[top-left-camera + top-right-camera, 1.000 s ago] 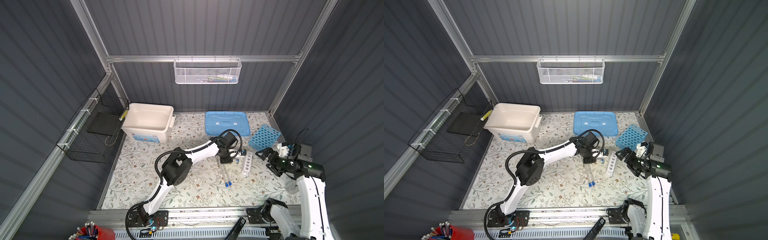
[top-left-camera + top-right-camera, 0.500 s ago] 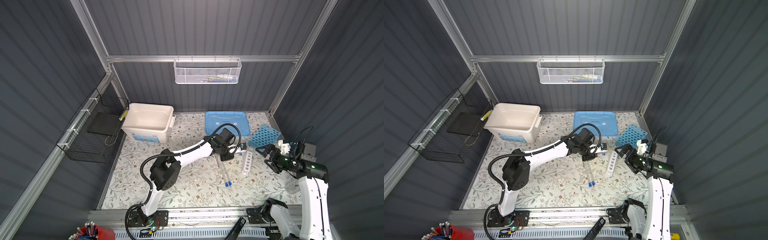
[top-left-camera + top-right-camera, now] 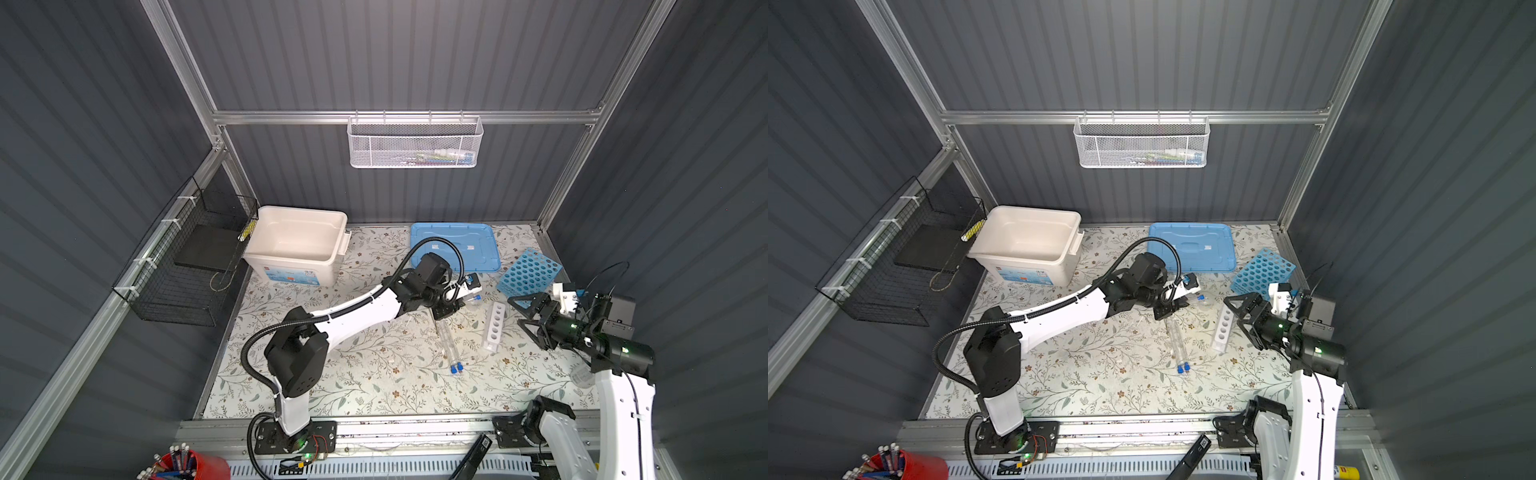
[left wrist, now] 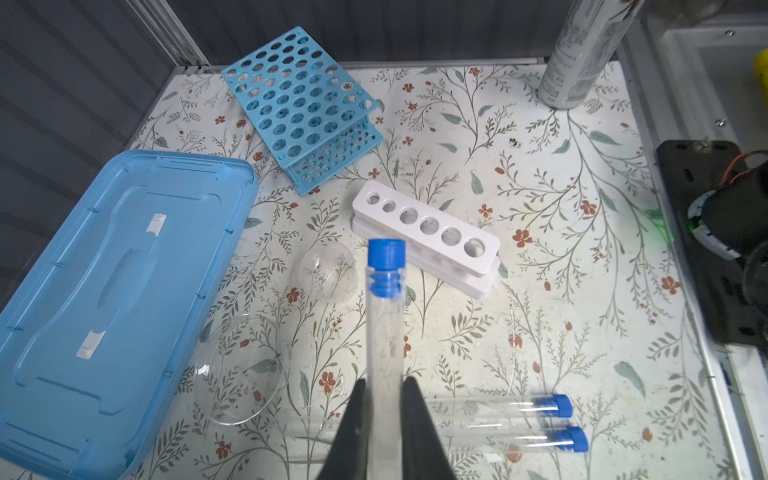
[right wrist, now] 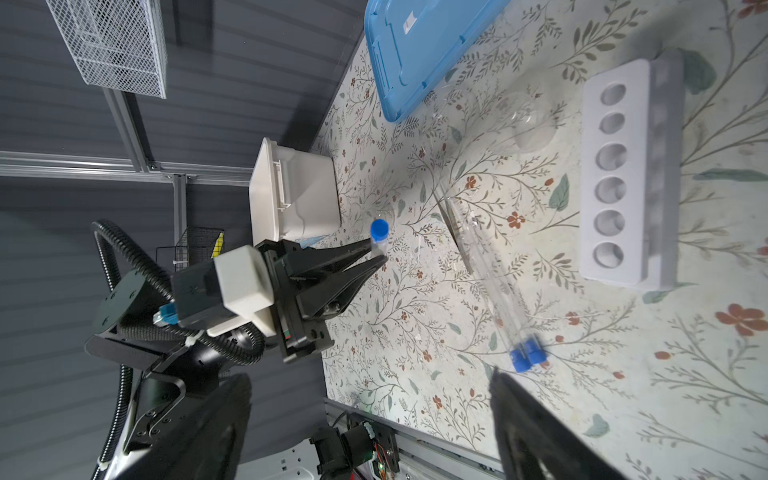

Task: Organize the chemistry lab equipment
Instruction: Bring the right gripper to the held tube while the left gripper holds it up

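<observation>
Here left gripper (image 4: 384, 386) pinches a tube (image 4: 384, 328); right gripper (image 3: 516, 312) gapes empty. A dish (image 4: 243, 370) shows plainly only in the left wrist view.

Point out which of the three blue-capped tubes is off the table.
The tube clamped in the left tool, raised above the table. The other two tubes lie side by side on it, untouched.

No legible text anywhere. The white plastic bin (image 3: 297, 249) has a front sticker (image 3: 291, 276) with a blue picture and a small red mark, print too small to read. The silver metal can (image 4: 582, 54) carries grey print, blurred. The black flat bar (image 3: 478, 451) at the front rail shows a QR-style square code, not decodable.
</observation>
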Robot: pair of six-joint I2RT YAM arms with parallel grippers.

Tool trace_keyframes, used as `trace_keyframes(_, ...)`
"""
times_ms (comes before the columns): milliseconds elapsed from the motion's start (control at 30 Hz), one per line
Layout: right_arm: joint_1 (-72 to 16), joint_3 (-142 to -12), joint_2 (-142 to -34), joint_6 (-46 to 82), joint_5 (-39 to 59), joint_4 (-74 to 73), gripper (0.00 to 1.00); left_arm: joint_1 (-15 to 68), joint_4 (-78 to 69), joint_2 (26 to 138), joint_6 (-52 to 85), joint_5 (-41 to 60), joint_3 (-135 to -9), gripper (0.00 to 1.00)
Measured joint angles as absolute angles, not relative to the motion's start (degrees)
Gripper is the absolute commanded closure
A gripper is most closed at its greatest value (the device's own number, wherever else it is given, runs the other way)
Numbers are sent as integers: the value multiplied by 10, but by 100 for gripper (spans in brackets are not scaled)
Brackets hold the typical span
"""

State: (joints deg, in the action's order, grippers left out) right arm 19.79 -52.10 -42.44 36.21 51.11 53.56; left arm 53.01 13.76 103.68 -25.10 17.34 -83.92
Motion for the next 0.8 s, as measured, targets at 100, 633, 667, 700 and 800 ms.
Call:
trace_keyframes(100,197,-518,-434,364,519,536,22,526,112,1008,-236,184,-816,93)
trace_keyframes(633,39,-668,-623,362,455,544,45,526,42,961,-203,198,-721,93)
trace_keyframes(667,35,-679,-636,358,452,548,45,526,39,958,-203,198,-717,93)
trace_keyframes(700,29,-693,-654,353,448,554,45,526,38,955,-203,198,-714,93)
trace_keyframes(800,4,-720,-697,336,436,567,47,526,31,949,-203,198,-713,93)
